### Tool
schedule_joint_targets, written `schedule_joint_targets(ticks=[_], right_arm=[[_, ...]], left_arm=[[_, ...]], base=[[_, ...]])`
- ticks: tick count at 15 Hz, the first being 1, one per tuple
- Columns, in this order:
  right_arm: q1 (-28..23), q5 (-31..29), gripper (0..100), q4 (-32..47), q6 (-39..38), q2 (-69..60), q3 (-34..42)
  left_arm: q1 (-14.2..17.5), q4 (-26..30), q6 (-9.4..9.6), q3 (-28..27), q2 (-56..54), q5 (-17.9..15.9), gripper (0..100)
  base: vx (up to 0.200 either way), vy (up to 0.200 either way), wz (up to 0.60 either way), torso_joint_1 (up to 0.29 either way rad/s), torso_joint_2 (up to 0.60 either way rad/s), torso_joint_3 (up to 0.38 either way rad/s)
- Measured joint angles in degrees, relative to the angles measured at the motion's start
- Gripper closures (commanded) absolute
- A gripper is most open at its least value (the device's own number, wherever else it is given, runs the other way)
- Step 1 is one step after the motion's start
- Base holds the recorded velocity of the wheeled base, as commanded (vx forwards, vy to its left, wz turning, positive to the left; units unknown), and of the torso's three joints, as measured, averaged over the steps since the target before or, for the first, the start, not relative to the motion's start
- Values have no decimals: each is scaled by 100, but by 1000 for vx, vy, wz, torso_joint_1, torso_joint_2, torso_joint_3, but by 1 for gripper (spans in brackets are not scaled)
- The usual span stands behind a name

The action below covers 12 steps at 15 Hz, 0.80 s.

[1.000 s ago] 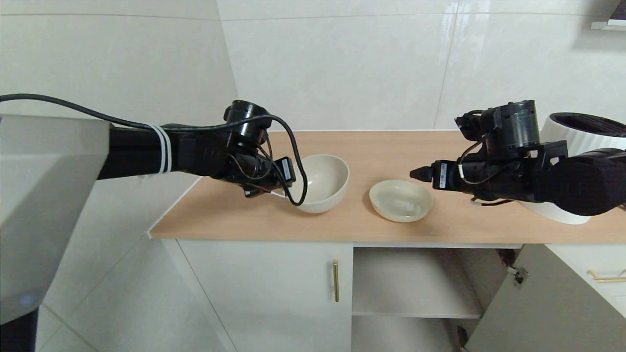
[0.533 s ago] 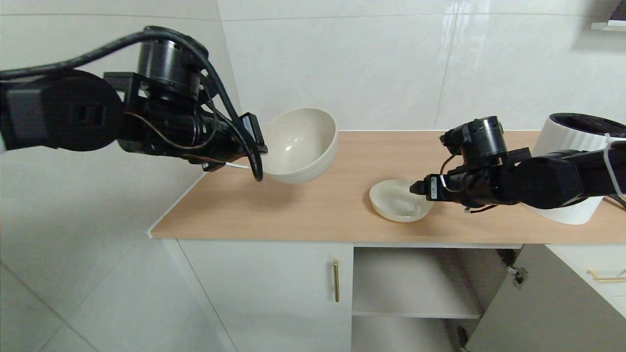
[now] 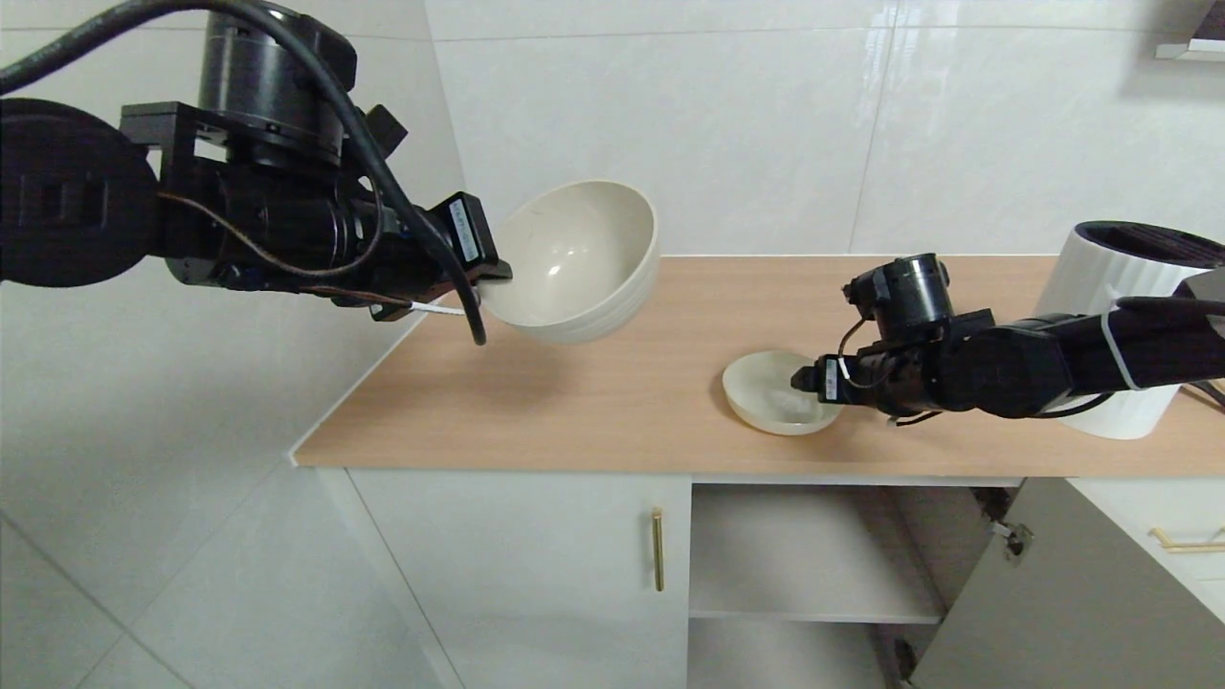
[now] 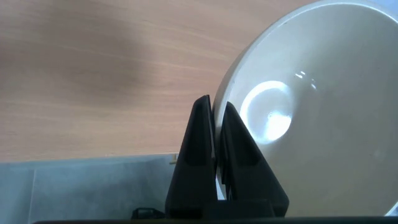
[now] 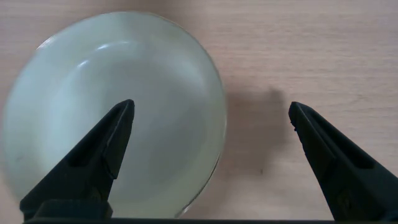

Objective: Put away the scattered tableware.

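Note:
A large cream bowl (image 3: pixel 577 260) hangs tilted in the air above the left part of the wooden counter (image 3: pixel 651 411). My left gripper (image 3: pixel 490 277) is shut on its near rim; in the left wrist view the fingers (image 4: pixel 205 134) pinch the rim of the bowl (image 4: pixel 311 118). A small shallow cream dish (image 3: pixel 777 392) lies on the counter near the front edge. My right gripper (image 3: pixel 802 379) is open just over the dish's right rim. In the right wrist view its fingers (image 5: pixel 109 146) straddle that edge of the dish (image 5: pixel 112 112), one over the dish, one over bare wood.
A white ribbed cylindrical container (image 3: pixel 1129 325) stands at the counter's right end, behind my right arm. Below the counter a cabinet stands open with a bare shelf (image 3: pixel 813 584); its door (image 3: pixel 1043 593) swings out at right. A shut door with a gold handle (image 3: pixel 657 549) is left of it.
My left gripper has lifted the large bowl off the counter and raised it up and leftward. My right gripper has lowered and moved slightly left onto the small dish's edge.

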<state>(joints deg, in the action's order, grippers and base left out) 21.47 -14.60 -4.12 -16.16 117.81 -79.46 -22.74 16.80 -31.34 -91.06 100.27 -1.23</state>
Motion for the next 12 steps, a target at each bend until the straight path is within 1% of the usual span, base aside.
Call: schedule_joint_targets(ticks=[8,11,12], right_arm=[[-15,13,100,-4,-22,112,-52],[-13,18,100,27,-134,-150,2],[-9,22,100,33,-156,-301,57]], left_arm=[[-38,0,-10,2,-24,1,100],[-50,2,1,107,-52,-7,100],[-74,-5,30,171,-84,-7,100]], base=[[0,0,0,0,0,0],[0,0,0,0,0,0],[0,0,0,0,0,0]])
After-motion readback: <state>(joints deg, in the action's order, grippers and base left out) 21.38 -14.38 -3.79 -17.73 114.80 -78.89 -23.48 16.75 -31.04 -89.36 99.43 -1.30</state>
